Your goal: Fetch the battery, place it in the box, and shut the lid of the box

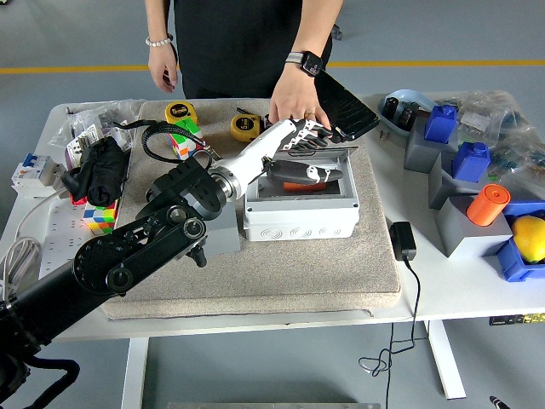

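Lid half lowered, battery already inside the box.
Your left hand (300, 143), reaching from the lower left, has its fingers curled over the clear lid (308, 164) at frame centre, pressing it down over the orange battery (294, 185) in the white box (301, 207). Just above, a person's hand (295, 98) rests near the hinge; you risk pinching it, or the fingers slipping off the lid.

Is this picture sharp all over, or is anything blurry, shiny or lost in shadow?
Head view: mostly sharp and evenly lit, with only soft shadows on the table. The left hand and the clear lid are slightly smeared. The hand's dark thumb partly hides the orange battery in the box, whose inside is shaded.
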You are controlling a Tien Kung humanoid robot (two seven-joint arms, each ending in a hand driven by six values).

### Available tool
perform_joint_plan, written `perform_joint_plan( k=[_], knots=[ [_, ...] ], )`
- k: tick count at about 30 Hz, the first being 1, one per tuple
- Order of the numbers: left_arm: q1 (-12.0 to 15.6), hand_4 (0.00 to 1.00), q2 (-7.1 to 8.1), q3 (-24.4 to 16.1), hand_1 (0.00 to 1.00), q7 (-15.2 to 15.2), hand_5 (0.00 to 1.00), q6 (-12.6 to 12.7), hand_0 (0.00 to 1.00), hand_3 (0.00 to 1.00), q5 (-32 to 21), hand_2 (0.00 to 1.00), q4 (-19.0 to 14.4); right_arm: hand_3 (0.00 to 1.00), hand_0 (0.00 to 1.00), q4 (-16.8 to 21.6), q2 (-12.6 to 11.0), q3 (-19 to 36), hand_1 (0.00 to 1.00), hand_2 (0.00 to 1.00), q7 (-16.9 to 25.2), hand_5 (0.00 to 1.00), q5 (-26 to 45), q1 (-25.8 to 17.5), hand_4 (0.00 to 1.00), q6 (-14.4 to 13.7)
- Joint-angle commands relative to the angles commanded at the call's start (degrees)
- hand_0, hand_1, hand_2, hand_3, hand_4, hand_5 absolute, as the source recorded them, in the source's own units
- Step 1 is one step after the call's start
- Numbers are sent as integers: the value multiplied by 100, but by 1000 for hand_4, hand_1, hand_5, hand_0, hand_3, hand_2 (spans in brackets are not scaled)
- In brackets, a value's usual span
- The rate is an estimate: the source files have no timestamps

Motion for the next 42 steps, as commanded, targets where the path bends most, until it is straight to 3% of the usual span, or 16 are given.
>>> perform_joint_plan(
  k=[24, 27, 33, 38, 42],
  knots=[
    [276, 980, 123, 140, 701, 161, 331, -108, 707, 718, -80, 689, -299, 553, 676, -1, 10, 47, 647, 660, 8, 437, -21, -24, 876, -5],
    [320, 979, 162, -53, 702, 58, 333, -64, 707, 717, -279, 688, -384, 552, 676, -1, 12, 48, 647, 661, 10, 437, -20, -17, 876, -7],
    [514, 975, 329, -630, 717, -464, 328, 247, 708, 700, -824, 686, -505, 552, 675, -2, 17, 62, 646, 661, 15, 437, -15, -10, 876, -9],
    [845, 979, 536, -1397, 713, -965, 333, 456, 710, 682, -1472, 678, -579, 552, 675, -5, 20, 68, 647, 660, 17, 437, -21, -7, 876, -9],
    [1199, 979, 729, -2116, 713, -1100, 333, 456, 710, 682, -1942, 678, -582, 552, 675, -6, 24, 74, 647, 660, 13, 437, -19, -3, 876, -2]
  ],
)
